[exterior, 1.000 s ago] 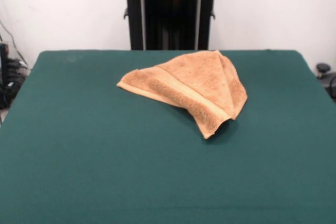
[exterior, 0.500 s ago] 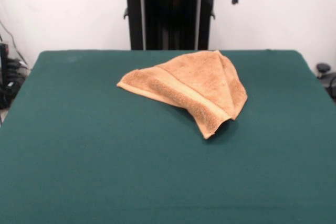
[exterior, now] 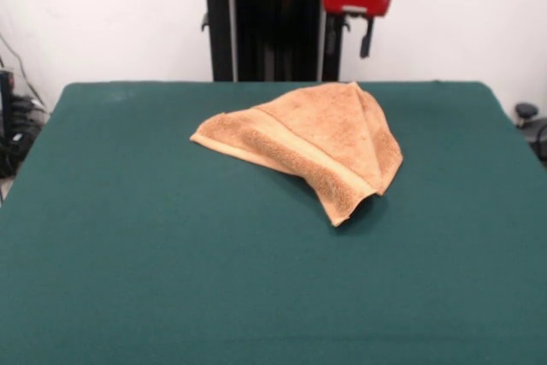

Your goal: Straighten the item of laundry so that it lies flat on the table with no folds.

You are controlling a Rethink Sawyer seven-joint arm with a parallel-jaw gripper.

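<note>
Starting nearest the camera: bare green table [exterior: 171, 297], nothing on it until past the middle. The towel [exterior: 303, 143] sits right of centre toward the far half, bunched into a rough triangle.

Handling, my read: soft terry, light, no stiffness, so it will drape and drag rather than slide as one piece. The felt-like cover likely grips it, which helps when pulling a layer out. Not fragile.

Orientation: the banded hem runs diagonally from the left corner [exterior: 198, 137] down to the near tip [exterior: 339, 220]; that's the long axis. A peak [exterior: 352, 85] points to the far side, with fold ridges fanning down from it, so layers are doubled under the right flank.

Grasp pick: the near tip, where the hem end lifts slightly off the cloth, or the left corner. Pull outward along the hem.

Farthest back: gripper [exterior: 356, 36] hangs above the table's far edge, just beyond the peak, clear of the towel and carrying nothing. Two dark fingers show with a gap between; looks parted.
</note>
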